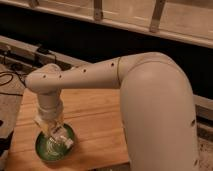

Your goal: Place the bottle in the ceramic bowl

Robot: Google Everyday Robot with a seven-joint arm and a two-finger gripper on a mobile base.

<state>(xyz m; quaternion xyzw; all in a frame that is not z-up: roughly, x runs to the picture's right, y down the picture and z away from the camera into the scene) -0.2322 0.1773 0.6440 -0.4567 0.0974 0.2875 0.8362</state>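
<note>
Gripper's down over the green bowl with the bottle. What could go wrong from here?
1. The gripper hangs low over the round green glazed ceramic bowl; going lower could knock or chip it.
2. The small white plastic bottle lies toward the bowl's right rim; released there, it might roll or tip out onto the wooden table.
3. The bowl sits near the table's front-left corner, so a sideways nudge on retreat could push it toward the edge.

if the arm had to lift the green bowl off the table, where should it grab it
Judging by its shape, grip the ceramic bowl by its raised rim, one finger inside and one outside, coming straight down. It is round and shallow, so there is only a low side wall to pinch. The left rim looks freest: the gripper hangs over the bowl's middle with the bottle.
</note>
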